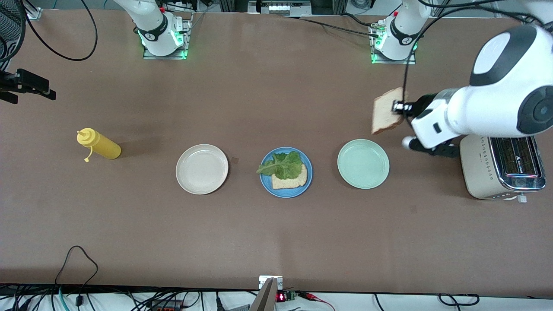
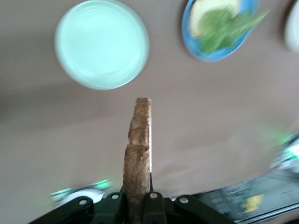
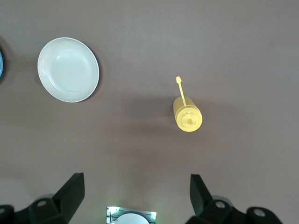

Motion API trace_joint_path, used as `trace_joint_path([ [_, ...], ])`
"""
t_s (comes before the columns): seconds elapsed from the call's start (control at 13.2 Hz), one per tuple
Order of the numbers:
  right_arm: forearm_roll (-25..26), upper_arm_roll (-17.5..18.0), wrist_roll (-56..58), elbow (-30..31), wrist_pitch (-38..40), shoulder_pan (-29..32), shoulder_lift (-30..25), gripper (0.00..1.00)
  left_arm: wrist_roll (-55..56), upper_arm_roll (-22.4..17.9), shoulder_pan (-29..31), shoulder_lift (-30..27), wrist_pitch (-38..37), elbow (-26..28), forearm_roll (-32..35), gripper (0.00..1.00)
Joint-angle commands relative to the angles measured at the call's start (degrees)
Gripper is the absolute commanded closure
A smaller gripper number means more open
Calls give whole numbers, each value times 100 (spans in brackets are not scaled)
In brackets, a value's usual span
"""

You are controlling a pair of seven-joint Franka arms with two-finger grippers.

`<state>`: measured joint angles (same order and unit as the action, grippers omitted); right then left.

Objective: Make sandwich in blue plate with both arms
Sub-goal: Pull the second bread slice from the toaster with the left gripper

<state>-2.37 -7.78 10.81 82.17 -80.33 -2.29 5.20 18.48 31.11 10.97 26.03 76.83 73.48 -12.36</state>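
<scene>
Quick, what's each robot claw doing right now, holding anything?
Left gripper: shut on a bread slice, up in the air near the toaster.
Right gripper: open, holding nothing, over the table near the mustard bottle.

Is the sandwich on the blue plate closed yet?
Not yet: lettuce lies uncovered on the blue plate; the left gripper holds the top slice.

Brown table [image 1: 242, 233] (matte, evenly lit) with black cables [image 1: 73, 259] along its edges.

Two glossy white arms [image 1: 505, 99] with dark grey joint bands, rounded housings, black two-finger grippers [image 2: 138, 205] with silver screws, green-lit metal bases [image 1: 164, 36], black cables trailing.
</scene>
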Motion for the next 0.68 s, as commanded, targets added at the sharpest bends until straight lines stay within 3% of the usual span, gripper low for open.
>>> trace_joint_path([
  [0.0,88,39,-88,80,0,-9,-125,0,638,9,-340,437,760,-18,-695,100],
  [0.3,88,57,114,89,43,-9,-317,0,605,9,-596,1104,1781,-9,-1836,99],
  [0.6,88,57,115,159,18,-9,-301,0,184,9,-868,1623,2773,96,-2445,99],
])
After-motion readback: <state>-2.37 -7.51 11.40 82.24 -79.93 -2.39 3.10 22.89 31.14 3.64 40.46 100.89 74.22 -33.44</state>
